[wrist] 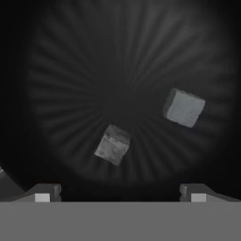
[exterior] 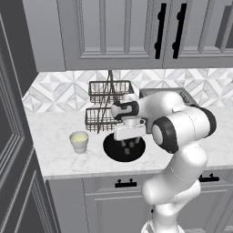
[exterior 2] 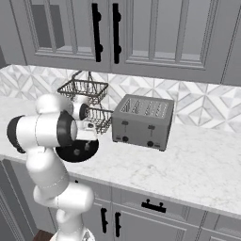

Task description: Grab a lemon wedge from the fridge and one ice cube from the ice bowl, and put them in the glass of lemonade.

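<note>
Two ice cubes sit in the bowl [wrist: 61,70] in the hand view: a lighter cube [wrist: 184,108] right of centre, a darker cube [wrist: 113,144] lower and nearer the middle, apart from each other. Gripper [wrist: 120,194] points straight down into the bowl, fingertips [wrist: 43,194] spread wide at the bottom corners, nothing between them; released, holding nothing. The darker cube lies between the fingers' line, above the tips in the view; contact not visible.

Left base view: gripper [exterior: 129,144] hangs over the black bowl [exterior: 109,148] on the marble counter [exterior: 54,132], fingers down inside the rim area. Cup [exterior: 79,141] with pale yellow liquid stands on the counter left of the bowl, near but apart. Wire rack [exterior: 102,105] stands behind the bowl against the tiled wall. Dark fridge [exterior: 13,150] side fills the left edge. Grey cabinets [exterior: 113,32] with black handles above, drawers below.

Right base view: bowl [exterior 2: 89,149] partly hidden by the arm, toaster [exterior 2: 141,121] to its right on the counter, rack [exterior 2: 84,92] behind. Gripper partly hidden by the arm there. Lemon wedge can't be made out.
</note>
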Motion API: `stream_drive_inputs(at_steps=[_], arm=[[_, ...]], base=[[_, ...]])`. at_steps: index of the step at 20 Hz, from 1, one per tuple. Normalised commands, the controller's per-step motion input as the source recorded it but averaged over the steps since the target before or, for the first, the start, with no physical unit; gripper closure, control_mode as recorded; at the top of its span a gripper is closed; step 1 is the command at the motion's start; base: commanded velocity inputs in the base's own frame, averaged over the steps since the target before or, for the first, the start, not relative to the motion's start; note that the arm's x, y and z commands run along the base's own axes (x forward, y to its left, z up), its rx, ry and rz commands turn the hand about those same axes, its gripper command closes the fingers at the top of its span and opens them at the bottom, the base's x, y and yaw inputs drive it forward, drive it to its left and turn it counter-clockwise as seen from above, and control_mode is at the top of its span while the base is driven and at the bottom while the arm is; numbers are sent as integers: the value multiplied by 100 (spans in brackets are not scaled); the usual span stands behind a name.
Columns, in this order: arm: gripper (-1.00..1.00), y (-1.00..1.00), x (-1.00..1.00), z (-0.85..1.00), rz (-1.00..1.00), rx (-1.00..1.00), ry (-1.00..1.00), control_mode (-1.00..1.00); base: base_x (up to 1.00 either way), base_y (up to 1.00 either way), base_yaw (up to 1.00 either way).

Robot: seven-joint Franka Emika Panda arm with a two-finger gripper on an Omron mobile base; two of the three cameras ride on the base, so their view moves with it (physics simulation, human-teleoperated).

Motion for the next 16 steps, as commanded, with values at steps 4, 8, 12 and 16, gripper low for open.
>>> stream_drive_inputs(at_steps=[4,8,12,16], arm=[[-100,9,0,-32,-8,3,7,-100],[-100,15,0,-31,-3,0,4,-100],[-100,34,4,-14,0,0,1,-100],[-100,27,21,-14,0,0,4,-100]], base=[[0,0,0],[0,0,0],[0,0,0],[0,0,0]])
